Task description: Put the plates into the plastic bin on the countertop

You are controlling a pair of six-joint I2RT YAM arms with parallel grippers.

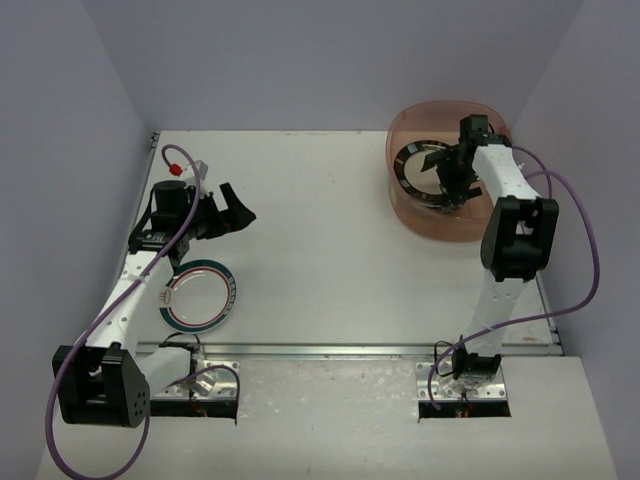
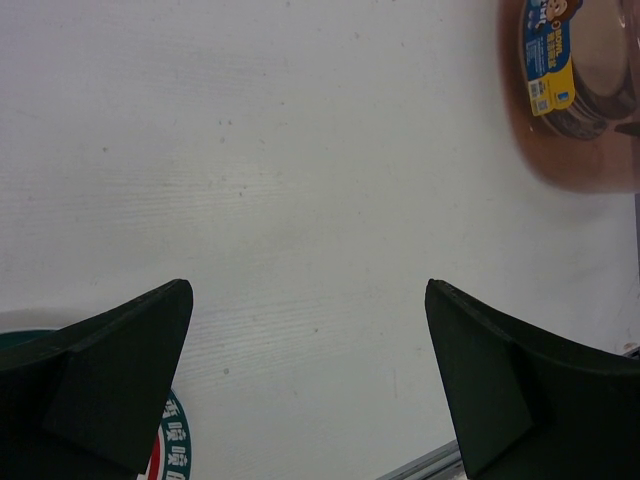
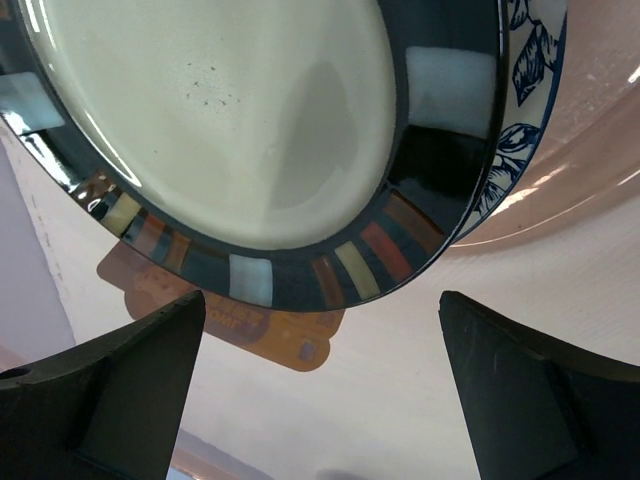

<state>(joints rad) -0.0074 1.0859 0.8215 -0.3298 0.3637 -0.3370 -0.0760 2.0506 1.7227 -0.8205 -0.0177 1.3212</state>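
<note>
- Right gripper (image 1: 447,170) (image 3: 318,325): wide open, gripping nothing; hanging inside the plastic bin (image 1: 440,226) (image 3: 600,150), aimed down just above the black-rimmed plate (image 3: 230,120).
- Right arm: up from the near-edge base, bent at the elbow, forearm angled far and left over the bin rim.
- Black-rimmed plate: flat, face up, on top of a blue floral plate (image 3: 530,90) whose rim pokes out at one side; round, so no long axis.
- Bin: open side up at the far right corner of the countertop (image 1: 320,220); long axis hard to tell.
- Left gripper (image 1: 232,212) (image 2: 310,295): wide open too, empty; above bare countertop, pointing right towards the bin.
- Left arm: angled from the near-left base towards the far side, wrist turned right.
- Green-and-red-rimmed plate (image 1: 205,298) (image 2: 175,440): flat on the countertop beside the left forearm, near the metal rail (image 1: 330,348), well apart from the bin.
</note>
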